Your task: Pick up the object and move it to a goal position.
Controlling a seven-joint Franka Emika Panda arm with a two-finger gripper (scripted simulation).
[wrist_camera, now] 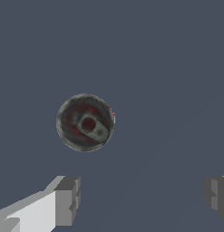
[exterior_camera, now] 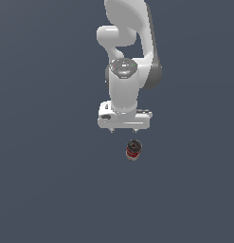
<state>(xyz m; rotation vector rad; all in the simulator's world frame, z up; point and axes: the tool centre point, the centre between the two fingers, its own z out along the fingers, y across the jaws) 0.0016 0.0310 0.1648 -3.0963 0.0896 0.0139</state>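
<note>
Wrist view is showing you the soup can (wrist_camera: pixel 85 122) standing upright, dark lid and pull tab facing up, red label (exterior_camera: pixel 132 153) edging out; your gripper (wrist_camera: pixel 141 199) is hovering above, jaws spread wide.

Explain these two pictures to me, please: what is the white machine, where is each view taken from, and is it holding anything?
The white machine is a robot arm in a simulator. The exterior view looks at it from a camera off the arm; the wrist view looks down from a camera on the arm's wrist. On the plain grey surface stands one small soup can, seen lid-up with its pull tab in the wrist view. The gripper is open: its two grey fingers are spread wide, clear of the can. Nothing is held.
</note>
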